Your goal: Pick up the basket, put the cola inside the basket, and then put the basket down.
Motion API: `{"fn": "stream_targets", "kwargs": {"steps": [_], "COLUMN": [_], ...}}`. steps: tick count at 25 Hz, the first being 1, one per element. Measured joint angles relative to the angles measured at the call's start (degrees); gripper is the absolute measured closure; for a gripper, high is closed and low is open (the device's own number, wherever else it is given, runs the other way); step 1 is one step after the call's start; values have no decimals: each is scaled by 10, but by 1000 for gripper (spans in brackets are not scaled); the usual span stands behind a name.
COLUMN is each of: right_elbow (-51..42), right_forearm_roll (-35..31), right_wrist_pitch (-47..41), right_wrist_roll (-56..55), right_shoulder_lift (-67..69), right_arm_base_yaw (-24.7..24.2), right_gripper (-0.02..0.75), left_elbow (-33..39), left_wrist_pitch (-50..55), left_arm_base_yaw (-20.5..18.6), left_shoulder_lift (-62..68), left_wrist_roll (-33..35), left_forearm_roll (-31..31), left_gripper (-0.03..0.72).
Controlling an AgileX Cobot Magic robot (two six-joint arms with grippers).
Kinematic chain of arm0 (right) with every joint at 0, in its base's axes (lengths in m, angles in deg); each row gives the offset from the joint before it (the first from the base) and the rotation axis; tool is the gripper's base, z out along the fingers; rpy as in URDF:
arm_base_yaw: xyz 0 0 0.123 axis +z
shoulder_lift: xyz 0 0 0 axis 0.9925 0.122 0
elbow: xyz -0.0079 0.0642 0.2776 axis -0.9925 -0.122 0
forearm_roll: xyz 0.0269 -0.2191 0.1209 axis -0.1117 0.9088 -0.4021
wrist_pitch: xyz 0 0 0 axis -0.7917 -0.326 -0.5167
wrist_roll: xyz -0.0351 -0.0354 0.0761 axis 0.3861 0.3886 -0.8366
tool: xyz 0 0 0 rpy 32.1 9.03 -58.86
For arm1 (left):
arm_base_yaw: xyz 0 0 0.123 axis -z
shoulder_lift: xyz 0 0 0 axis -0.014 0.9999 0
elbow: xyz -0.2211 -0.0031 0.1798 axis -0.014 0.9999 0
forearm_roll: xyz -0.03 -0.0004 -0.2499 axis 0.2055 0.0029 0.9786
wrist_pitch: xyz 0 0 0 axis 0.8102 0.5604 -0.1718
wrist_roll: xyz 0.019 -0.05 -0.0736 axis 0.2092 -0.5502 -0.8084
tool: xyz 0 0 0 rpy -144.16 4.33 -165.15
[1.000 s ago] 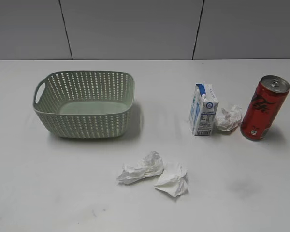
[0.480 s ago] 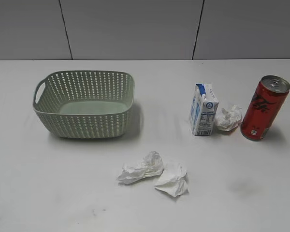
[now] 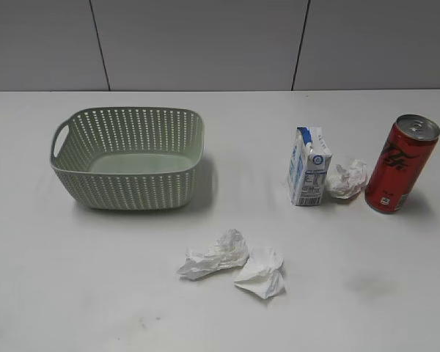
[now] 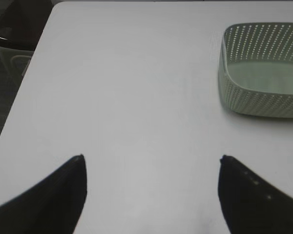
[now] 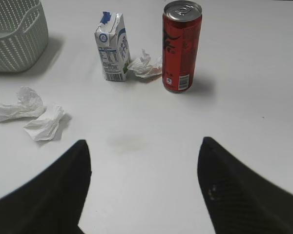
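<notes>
Exterior looks slanting down; both wrist views share its basket (image 3: 128, 158).

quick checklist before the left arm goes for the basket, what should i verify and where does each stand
1. Left pincer open, nothing between its tips: ok.
2. Basket upright, mouth up, nothing inside: ok.
3. Bare table between left pincer and basket: ok.
4. Cola upright, clear of the carton, with a crumpled tissue between them: ok.
5. Right pincer open, short of the cola: ok.
6. Handle near the left arm reachable: cannot tell.
</notes>
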Motion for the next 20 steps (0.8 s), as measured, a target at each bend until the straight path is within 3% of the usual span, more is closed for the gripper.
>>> {"fn": "stream_targets", "kwargs": {"steps": [8,14,20], "right_elbow": [0,0,0], "right_forearm_roll": [0,0,0], "right_wrist_pitch": [0,0,0], "right_wrist_roll": [1,0,0], "right_shoulder_lift": [0,0,0], "right_arm_base_yaw": [0,0,0], "right_gripper": [206,206,206], "left_elbow": [-126,-259,-387], "left_wrist_pitch": [10,89,120], "left_arm_base_yaw": [0,2,65], "left_shoulder_lift": [227,409,570], "left_wrist_roll": [23,32,27], "left_forearm_roll": [33,78,70], "left_gripper": [78,97,106]}}
